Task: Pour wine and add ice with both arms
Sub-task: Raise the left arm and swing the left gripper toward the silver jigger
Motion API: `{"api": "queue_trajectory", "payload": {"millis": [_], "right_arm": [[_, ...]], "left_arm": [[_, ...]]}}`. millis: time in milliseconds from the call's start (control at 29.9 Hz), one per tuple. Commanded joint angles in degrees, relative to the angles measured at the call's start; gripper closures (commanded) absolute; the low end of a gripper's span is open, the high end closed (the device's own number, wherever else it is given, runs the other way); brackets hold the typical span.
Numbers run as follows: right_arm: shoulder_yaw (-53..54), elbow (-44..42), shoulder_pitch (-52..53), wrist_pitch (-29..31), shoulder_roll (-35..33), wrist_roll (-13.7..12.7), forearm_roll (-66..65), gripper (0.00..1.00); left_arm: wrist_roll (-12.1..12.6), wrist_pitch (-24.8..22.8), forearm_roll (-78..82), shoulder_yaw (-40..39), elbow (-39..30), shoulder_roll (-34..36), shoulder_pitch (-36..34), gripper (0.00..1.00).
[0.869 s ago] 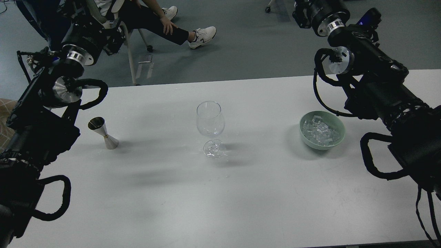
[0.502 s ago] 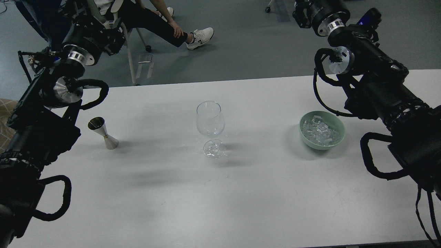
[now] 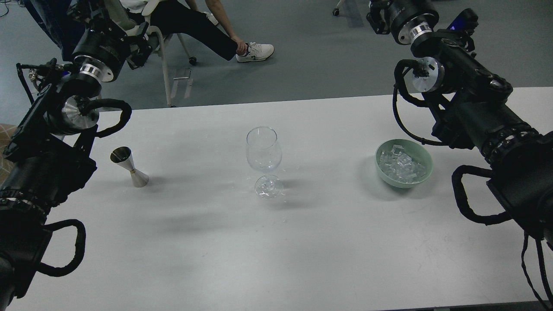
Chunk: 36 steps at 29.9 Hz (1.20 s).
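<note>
Holding both arms raised past the desk's (image 3: 216,259) far corners; we can't tell either set of fingers' state. Jigger (image 3: 129,167) near left edge, ice (image 3: 402,166) in bowl (image 3: 425,172) near right edge. Tall wine glass (image 3: 264,160) mid-desk is standing upright.

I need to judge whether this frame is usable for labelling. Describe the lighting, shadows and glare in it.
Head view: lighting is even and bright, with soft blurred shadows on the white table beside the wine glass, the jigger and the green bowl. The ice shows small bright glints. The glass is see-through, so its edges read faintly. Focus is sharp; both black arms lose detail in darkness.
</note>
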Motion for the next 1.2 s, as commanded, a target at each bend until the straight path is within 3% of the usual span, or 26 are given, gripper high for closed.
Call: {"api": "queue_trajectory", "payload": {"millis": [0, 702, 1170], "right_arm": [[0.0, -0.01, 0.11, 0.03, 0.0, 0.12, -0.07, 0.0], [0.0, 0.35, 0.9, 0.03, 0.0, 0.12, -0.07, 0.0], [-0.09, 0.26, 0.81, 0.03, 0.0, 0.12, -0.07, 0.0]], "left_arm": [[0.37, -0.1, 0.07, 0.18, -0.1, -0.32, 0.08, 0.02], [0.28, -0.55, -0.02, 0.44, -0.63, -0.41, -0.54, 0.02], [1.07, 3.67, -1.25, 0.53, -0.19, -0.32, -1.07, 0.02]]}}
